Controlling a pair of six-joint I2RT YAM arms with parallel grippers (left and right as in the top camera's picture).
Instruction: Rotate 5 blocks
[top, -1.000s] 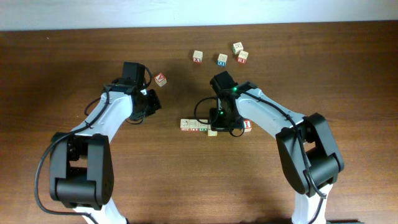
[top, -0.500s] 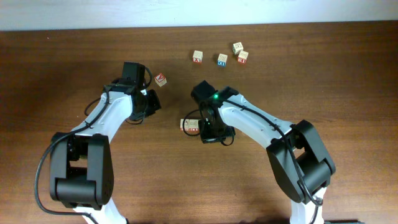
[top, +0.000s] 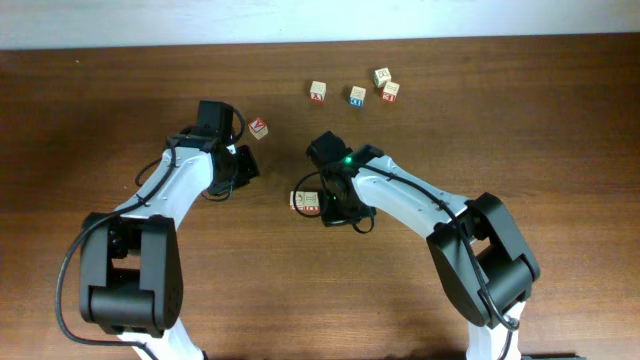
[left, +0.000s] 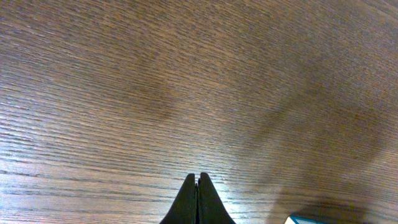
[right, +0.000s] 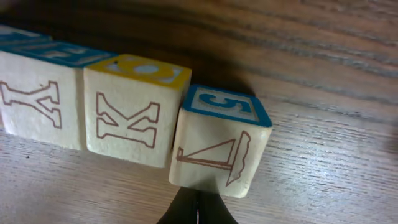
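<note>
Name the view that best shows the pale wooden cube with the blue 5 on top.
Right wrist: the pale wooden cube with the blue 5 sits close up, sailboat face forward. Overhead, the right arm covers it. Left wrist shows mostly bare wooden table.

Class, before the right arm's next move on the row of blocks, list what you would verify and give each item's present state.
1. Right fingers shut: ok.
2. Their tips at the sailboat block: ok.
3. Sailboat block square with the K block: not ok, it sits skewed.
4. K block against the Y block: ok.
5. Left fingers shut, over bare table: ok.
6. Row holds five blocks: cannot tell, the right arm covers most of it overhead.
</note>
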